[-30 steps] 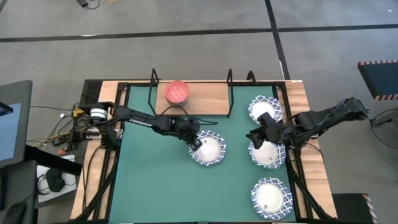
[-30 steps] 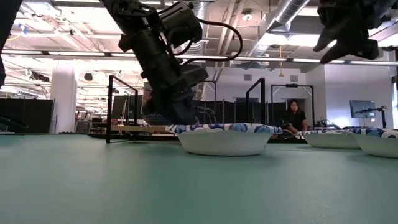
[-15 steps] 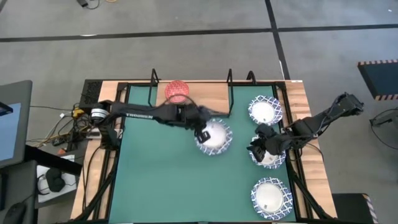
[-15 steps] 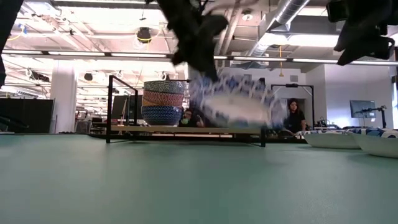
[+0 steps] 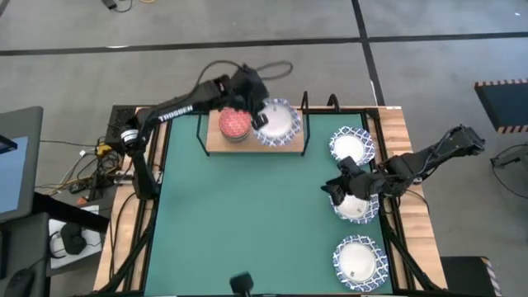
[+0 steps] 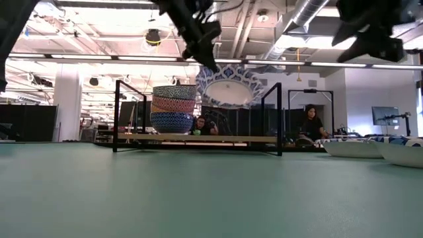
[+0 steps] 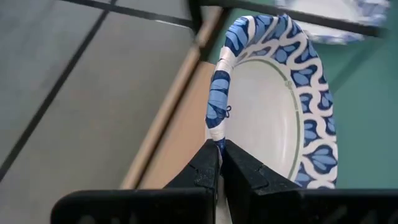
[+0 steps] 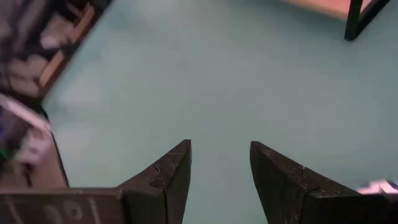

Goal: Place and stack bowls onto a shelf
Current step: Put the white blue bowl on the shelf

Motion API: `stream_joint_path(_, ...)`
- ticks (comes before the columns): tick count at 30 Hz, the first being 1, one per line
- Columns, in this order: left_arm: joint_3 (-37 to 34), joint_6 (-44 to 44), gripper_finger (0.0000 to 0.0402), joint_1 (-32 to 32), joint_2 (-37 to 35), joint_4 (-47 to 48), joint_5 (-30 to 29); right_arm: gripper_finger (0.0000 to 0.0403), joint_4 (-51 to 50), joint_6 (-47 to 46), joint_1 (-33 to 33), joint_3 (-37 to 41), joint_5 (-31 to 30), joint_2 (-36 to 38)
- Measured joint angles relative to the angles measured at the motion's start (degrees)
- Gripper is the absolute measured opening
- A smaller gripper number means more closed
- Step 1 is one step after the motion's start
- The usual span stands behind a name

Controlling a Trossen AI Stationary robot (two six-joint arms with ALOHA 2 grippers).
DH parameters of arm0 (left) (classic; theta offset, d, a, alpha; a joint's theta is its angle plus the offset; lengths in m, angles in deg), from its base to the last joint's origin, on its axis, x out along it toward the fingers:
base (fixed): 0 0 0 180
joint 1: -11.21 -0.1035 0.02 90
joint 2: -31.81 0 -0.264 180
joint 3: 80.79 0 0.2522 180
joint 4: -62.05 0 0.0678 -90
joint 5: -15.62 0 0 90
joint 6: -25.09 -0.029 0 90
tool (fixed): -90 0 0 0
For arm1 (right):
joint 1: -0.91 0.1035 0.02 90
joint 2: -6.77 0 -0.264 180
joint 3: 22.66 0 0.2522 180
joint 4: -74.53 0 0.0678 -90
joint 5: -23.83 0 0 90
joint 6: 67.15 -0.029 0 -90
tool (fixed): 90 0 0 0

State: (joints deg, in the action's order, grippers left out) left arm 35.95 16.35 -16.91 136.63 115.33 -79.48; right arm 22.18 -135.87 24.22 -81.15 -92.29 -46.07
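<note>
My left gripper (image 5: 261, 116) is shut on a white bowl with a blue-patterned rim (image 5: 279, 122), which hangs in the air over the right part of the shelf (image 5: 247, 147). On the shelf's left part stands a stack of small bowls (image 5: 234, 124), red-patterned on top, resting base-down on the plank (image 6: 198, 138). Three more white, blue-rimmed bowls (image 5: 352, 146) (image 5: 356, 205) (image 5: 359, 261) sit along the mat's right side. My right gripper (image 5: 334, 188) hovers open above the mat beside the middle one, with nothing between its fingers (image 8: 219, 162). My left gripper pinches the bowl's blue rim (image 7: 217, 138) between its two fingers, one inside the bowl and one outside. The fingers slant down at it from the table's left side. The bowl (image 6: 230, 86) is tilted and hangs clear above the shelf plank.
Black wire end frames (image 6: 119, 116) (image 6: 279, 118) rise at both ends of the shelf. The green mat (image 5: 239, 223) is bare across its left and middle. Cables and a box lie off the table's left edge (image 5: 99, 165). A person sits in the room behind (image 6: 312, 122).
My left gripper has lifted the white bowl off the middle of the mat by its rim and swung it up and toward the far edge, over the shelf. The bowl sat level on the mat before; now it is tilted and in the air.
</note>
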Motion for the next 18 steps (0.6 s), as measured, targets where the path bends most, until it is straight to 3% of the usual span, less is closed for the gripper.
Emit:
stream_joint_path(8, 0.0, -8.6, 0.0, -7.5, 3.9, -3.9, 9.9, 0.0189, 7.6, 0.9, -8.0, 0.0, -1.2, -1.0)
stream_joint_path(18, 0.0, -17.1, 0.0011, -8.5, 8.0, -8.3, 11.8, 0.0189, 8.0, -0.6, -13.6, 0.0, 2.7, -2.8)
